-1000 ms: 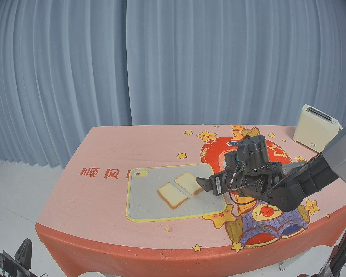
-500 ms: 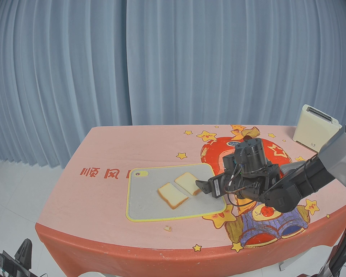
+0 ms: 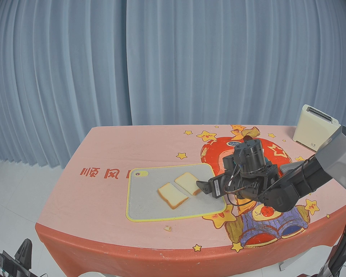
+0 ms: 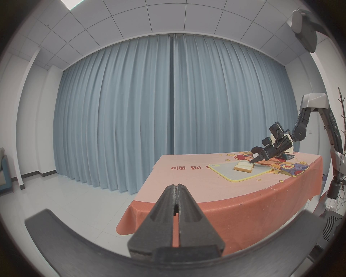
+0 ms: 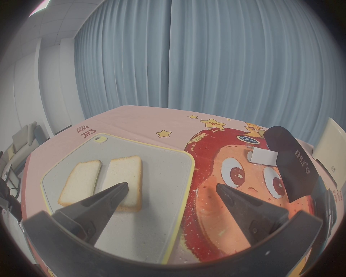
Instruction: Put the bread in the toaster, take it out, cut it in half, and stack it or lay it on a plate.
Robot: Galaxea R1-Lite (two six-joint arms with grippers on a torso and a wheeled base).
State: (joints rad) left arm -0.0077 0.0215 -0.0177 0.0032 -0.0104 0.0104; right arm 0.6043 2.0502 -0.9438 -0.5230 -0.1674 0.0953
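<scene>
Bright even light, ceiling panel [image 4: 72,3] overhead, soft shadows, fisheye bend w/ dark corners, wrist cams

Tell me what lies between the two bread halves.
Only a narrow bare strip of the grey, yellow-rimmed cutting board separates the left pale bread half from the right pale bread half; the head view shows it.

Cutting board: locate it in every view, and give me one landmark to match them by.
Head view: cutting board on the table, reaching under the right gripper.
Left wrist view: far off on the table, below that gripper.
Right wrist view: beneath the open gripper.
Shared landmark: two bread halves lying on it.
</scene>
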